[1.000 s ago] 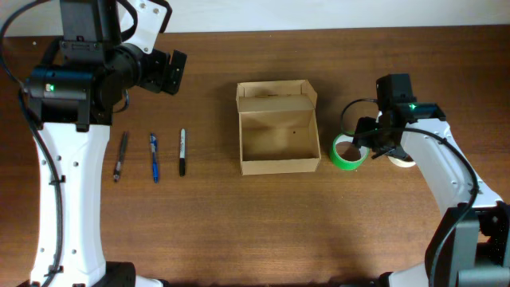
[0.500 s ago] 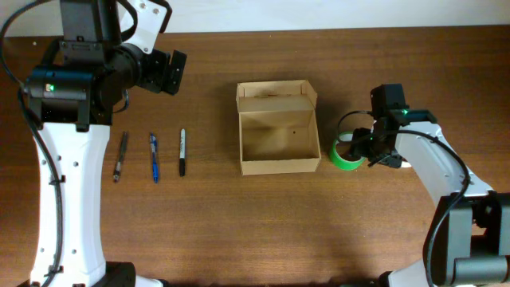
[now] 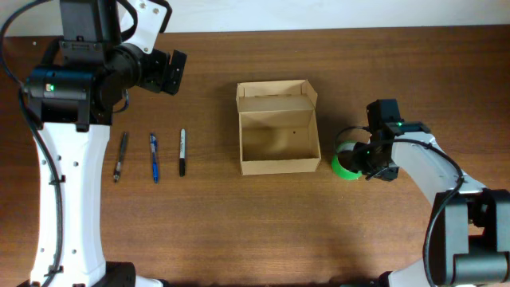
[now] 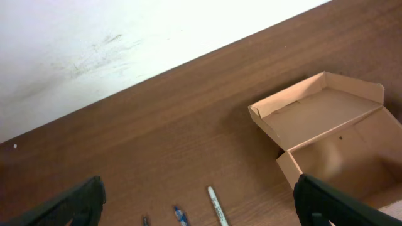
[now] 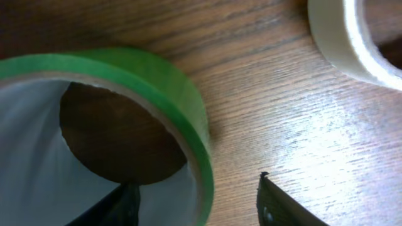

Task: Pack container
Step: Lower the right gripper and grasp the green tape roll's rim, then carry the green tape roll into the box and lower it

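Right wrist view: right tool (image 5: pixel 196 188) stands parted, straddling the wall of the green tape roll (image 5: pixel 179 88).

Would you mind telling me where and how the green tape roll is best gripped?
Grip its wall, one finger inside the hole and one outside, coming straight down from above. The green tape roll lies flat on the table, hole facing up, so the thin wall is the narrow part to pinch. The right gripper straddles that wall.
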